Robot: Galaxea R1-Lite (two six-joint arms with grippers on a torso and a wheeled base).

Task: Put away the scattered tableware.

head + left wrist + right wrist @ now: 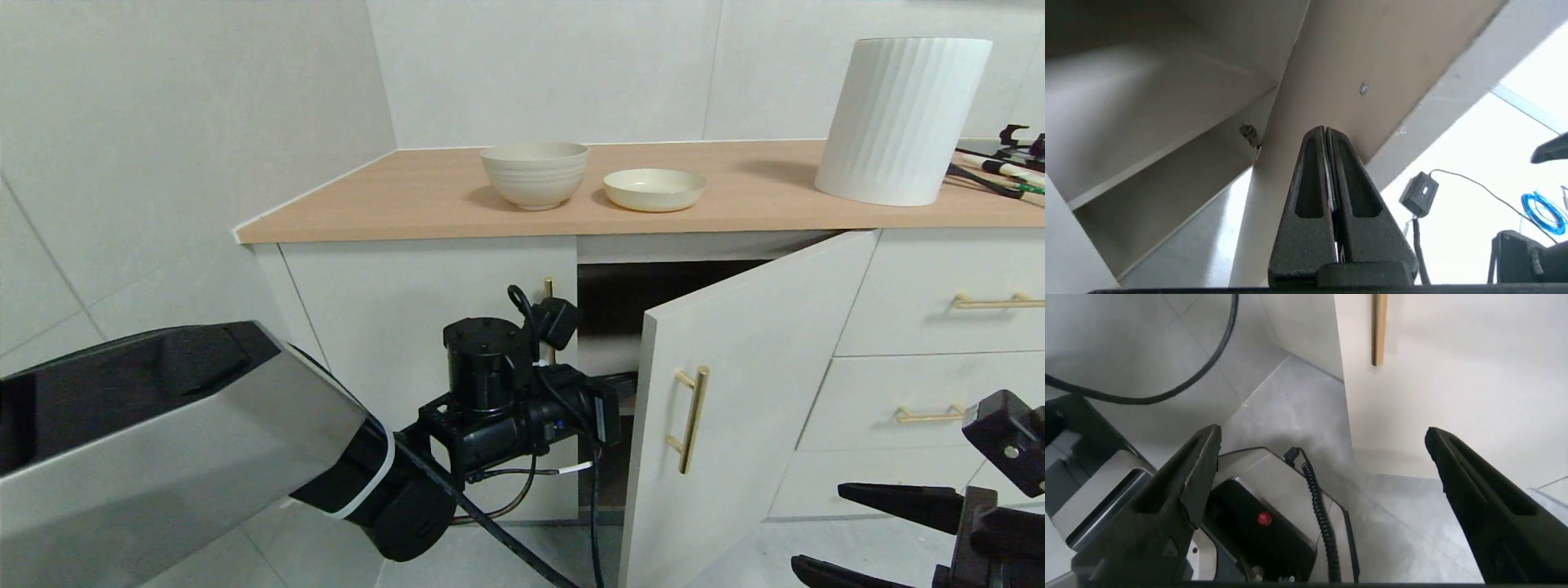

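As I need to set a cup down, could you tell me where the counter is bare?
The counter is bare left of the bowl, and between plate and white cylinder; right of the cylinder, tools crowd it.

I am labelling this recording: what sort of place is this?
Probably a kitchen: a wooden countertop over white cabinets and drawers, a bowl and a shallow dish on it, and tiled walls behind.

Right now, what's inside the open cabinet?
The left gripper, shut, sits at the cabinet opening; the left wrist view shows bare panels. The door and darkness hide the rest.
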